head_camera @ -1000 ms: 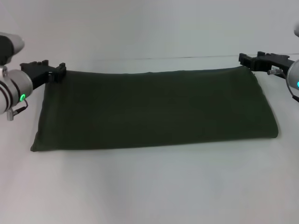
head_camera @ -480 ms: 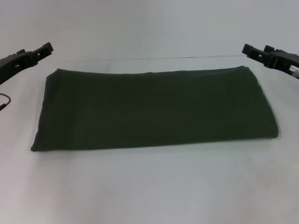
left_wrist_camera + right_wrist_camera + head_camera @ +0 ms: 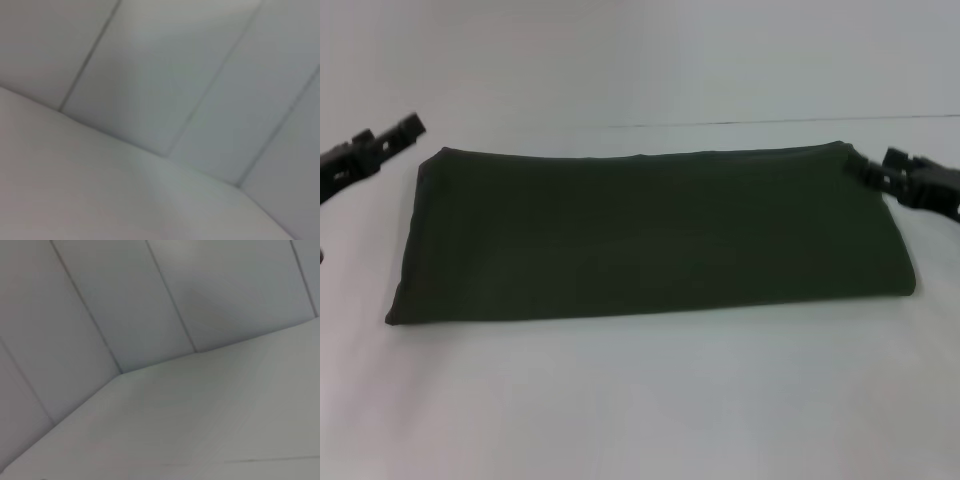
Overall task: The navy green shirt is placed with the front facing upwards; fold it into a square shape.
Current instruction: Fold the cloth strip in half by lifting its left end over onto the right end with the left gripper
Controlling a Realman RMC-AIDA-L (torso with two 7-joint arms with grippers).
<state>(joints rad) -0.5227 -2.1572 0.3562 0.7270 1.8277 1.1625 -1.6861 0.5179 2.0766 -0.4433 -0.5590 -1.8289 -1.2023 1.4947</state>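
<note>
Navy green shirt [image 3: 650, 235] lies mid-table [image 3: 640, 400], folded to a long band, plain side up; end-to-end fold into a square remains. My left gripper [image 3: 380, 145] and right gripper [image 3: 910, 180] flank it; can't tell their finger state.

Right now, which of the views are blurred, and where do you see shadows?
Head view: fairly soft; the navy green shirt reads as a flat dark band with little fold detail; a faint shadow lies along its near edge on the table; the left claw and right claw look smeared. Left wrist view: blurred, only pale surface and wall seams. Right wrist view: the same, with soft shading.
</note>
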